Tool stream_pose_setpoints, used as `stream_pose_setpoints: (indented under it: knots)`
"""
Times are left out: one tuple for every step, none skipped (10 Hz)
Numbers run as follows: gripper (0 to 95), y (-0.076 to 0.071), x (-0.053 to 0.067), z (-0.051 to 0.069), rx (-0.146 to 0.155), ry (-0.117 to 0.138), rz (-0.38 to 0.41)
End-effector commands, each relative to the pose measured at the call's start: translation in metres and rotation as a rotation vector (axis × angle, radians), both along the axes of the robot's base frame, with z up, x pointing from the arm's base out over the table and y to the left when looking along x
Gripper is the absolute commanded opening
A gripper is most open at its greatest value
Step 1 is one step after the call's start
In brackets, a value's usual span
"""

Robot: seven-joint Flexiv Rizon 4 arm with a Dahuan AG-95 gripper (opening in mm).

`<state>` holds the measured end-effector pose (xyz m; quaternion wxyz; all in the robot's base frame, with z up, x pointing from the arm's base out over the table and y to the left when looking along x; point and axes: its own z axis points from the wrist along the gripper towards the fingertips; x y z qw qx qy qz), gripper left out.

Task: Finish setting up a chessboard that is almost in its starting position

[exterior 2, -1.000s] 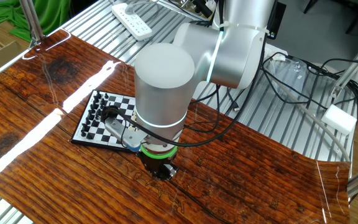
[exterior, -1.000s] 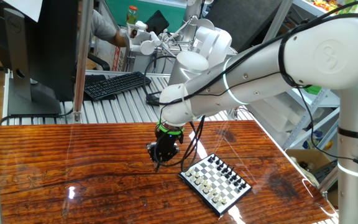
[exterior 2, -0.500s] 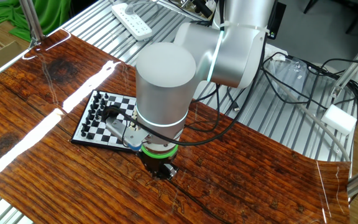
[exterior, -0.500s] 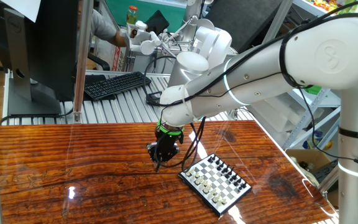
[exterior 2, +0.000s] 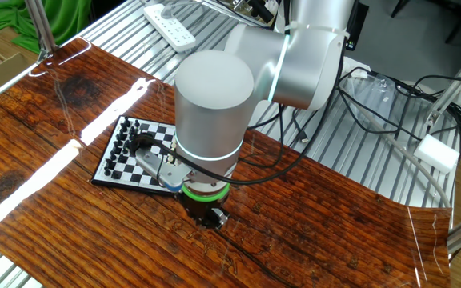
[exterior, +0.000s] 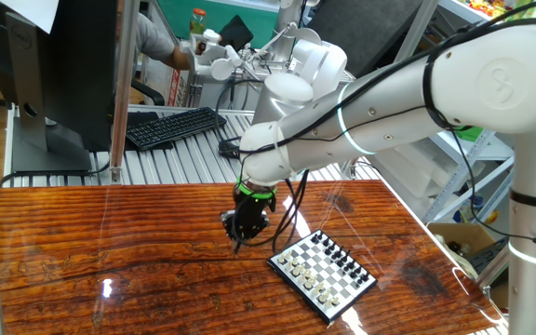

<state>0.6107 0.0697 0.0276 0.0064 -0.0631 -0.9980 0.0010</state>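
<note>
Nearest, the chessboard (exterior: 323, 273) is lying flat on the wooden table (exterior: 110, 270), turned diagonally near the front right edge, with white pieces lining its near side and black pieces its far side. In the other fixed view the board (exterior 2: 134, 151) is sitting partly hidden behind the arm's wrist. Just beyond the board's left corner, the gripper (exterior: 238, 239) is pointing down, close above the tabletop and beside the board, not over it. Whether its fingers are apart or together I cannot tell; they are showing only as a dark cluster under the green ring. Farther back, a black keyboard (exterior: 173, 127) is resting on the metal bench.
</note>
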Motion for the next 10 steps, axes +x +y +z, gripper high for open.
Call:
stream_pose_setpoints:
  knots:
    - [0.0,-0.001,-0.002,0.009,0.004,0.016,-0.002]
    - [0.0,-0.002,-0.002,0.013,0.007,0.020,-0.002]
    - [0.0,-0.004,-0.004,0.022,0.011,0.029,0.002]
    - [0.0,-0.005,-0.005,0.028,0.014,0.031,0.003]
    - [0.0,-0.006,-0.006,0.032,0.014,0.032,0.005]
    - [0.0,-0.009,-0.008,0.039,0.016,0.031,0.011]
    - [0.0,-0.011,-0.009,0.044,0.016,0.031,0.016]
    - [0.0,-0.013,-0.011,0.049,0.023,0.030,0.016]
    - [0.0,-0.015,-0.013,0.054,0.027,0.030,0.017]
    - [0.0,-0.017,-0.014,0.058,0.039,0.025,0.021]
